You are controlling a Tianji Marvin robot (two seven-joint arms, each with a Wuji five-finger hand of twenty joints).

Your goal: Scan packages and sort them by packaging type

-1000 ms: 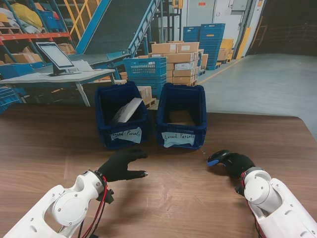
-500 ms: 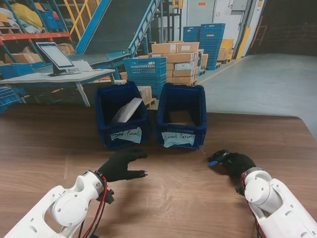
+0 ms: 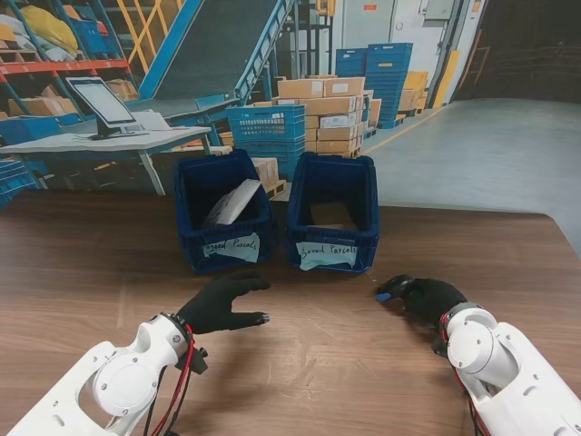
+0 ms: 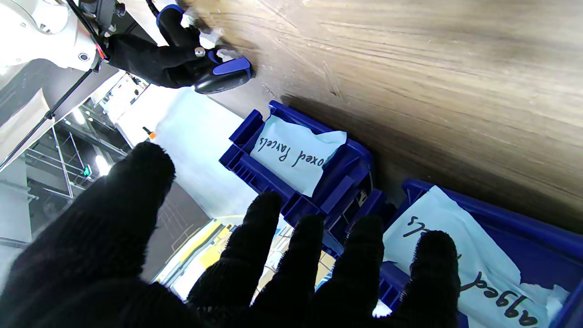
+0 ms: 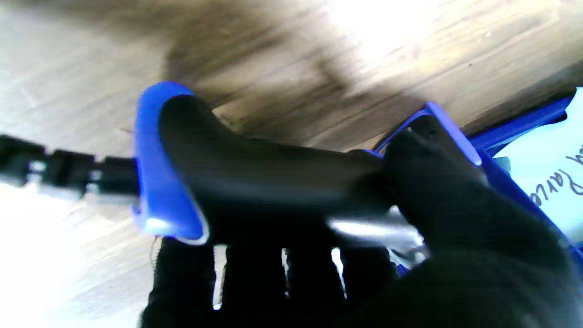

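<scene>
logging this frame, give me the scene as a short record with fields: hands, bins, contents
left hand: left hand open, fingers spread, holding nothing
right hand: right hand shut on the scanner
left bin: blue bin labelled for bagged parcels, a white bagged parcel inside
right bin: blue bin labelled for boxed parcels, a brown boxed parcel visible inside
surface: wooden table, both bins side by side on it

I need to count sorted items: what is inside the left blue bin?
The left bin holds one pale bagged parcel, leaning against its inner wall. The bin floor under it is hidden, so more parcels cannot be excluded.
</scene>
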